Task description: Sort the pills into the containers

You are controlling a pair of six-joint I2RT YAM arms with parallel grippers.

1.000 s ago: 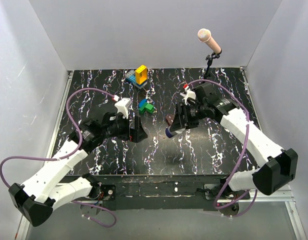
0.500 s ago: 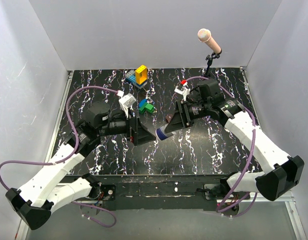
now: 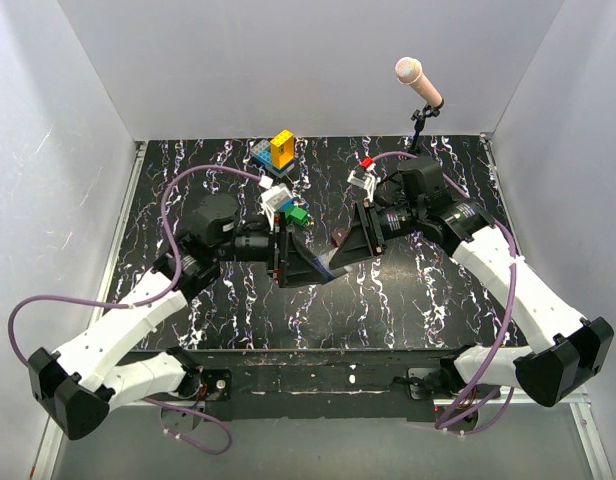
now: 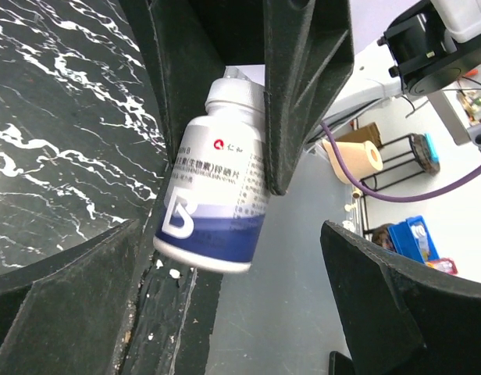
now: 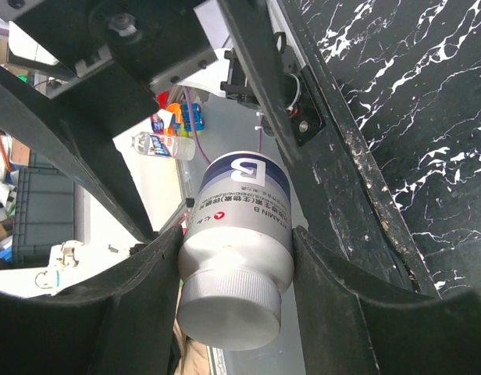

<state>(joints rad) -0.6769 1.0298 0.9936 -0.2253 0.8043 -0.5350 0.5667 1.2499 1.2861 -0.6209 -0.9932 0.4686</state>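
A white bottle [image 5: 239,226] with a blue band and a white cap is held in the air over the middle of the black marbled table [image 3: 418,290]. My right gripper [image 5: 236,262] is shut on its upper body just below the cap. My left gripper [image 4: 231,230] stands wide open with the bottle's [image 4: 217,195] base end between its fingertips, a wide gap on the right side. In the top view both grippers [image 3: 298,265] [image 3: 346,250] meet nose to nose. A small brown box, the containers [image 3: 336,237], peeks out beside the right gripper. No loose pills show.
Yellow and blue toy blocks [image 3: 278,150] stand at the back of the table, green and blue ones [image 3: 295,213] just behind the left gripper. A microphone on a stand [image 3: 420,85] rises at the back right. White walls close in three sides.
The left arm has swung right and its open fingers have come up around the bottle's base. The right gripper has tilted the bottle toward the left arm, still shut on it.
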